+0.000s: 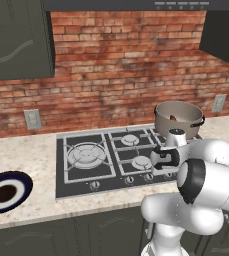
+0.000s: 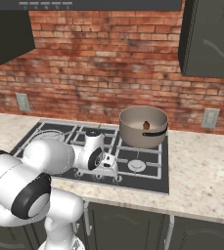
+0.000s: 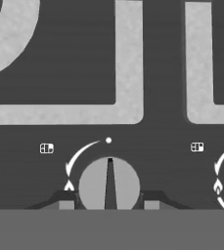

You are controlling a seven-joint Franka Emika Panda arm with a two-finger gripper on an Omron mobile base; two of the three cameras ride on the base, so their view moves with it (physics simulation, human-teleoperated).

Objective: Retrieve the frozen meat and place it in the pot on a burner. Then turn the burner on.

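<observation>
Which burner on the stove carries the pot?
The back right burner: the pot with the frozen meat sits there; the other burners on the stove are bare.

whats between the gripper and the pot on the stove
In the right base view, bare stove grate and one burner lie between the gripper at the front knobs and the pot; the frozen meat sits inside it.

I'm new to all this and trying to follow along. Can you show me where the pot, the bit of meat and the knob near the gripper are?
pot (image 2: 142,137): right base view, front outer wall.
frozen meat (image 2: 146,125): right base view, the chunk inside the pot.
stove knob (image 3: 109,184): hand view, its round face.
</observation>
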